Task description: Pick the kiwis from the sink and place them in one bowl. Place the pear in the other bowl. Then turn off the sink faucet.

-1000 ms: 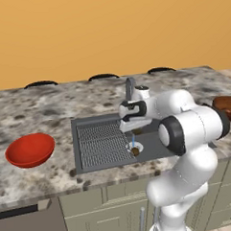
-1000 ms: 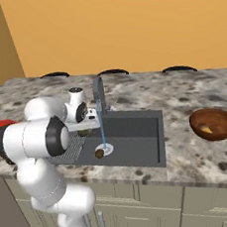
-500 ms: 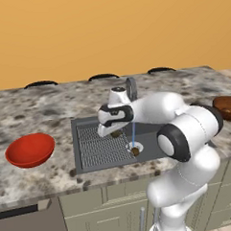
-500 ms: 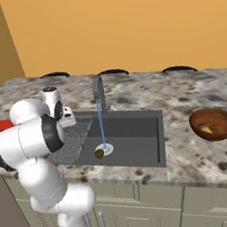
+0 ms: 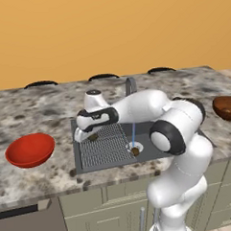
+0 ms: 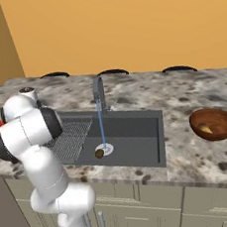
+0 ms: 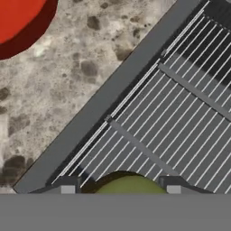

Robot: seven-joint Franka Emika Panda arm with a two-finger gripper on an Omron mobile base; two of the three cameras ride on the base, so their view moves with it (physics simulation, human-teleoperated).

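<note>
Kiwi number one, the small olive-green fruit (image 7: 128, 186), sits clamped in our pincer (image 5: 89, 136), which has swung left over the sink's ribbed wire rack (image 5: 105, 146) toward the bright red shallow bowl (image 5: 30, 150). Drop-off looks next.

Speckled granite countertop (image 5: 45, 111) across mid-frame; orange wall (image 5: 108, 31) filling the upper frame; grey-green cabinet fronts (image 6: 210, 204) along the bottom; three dark stool tops (image 6: 112, 73) at countertop's far edge.
</note>
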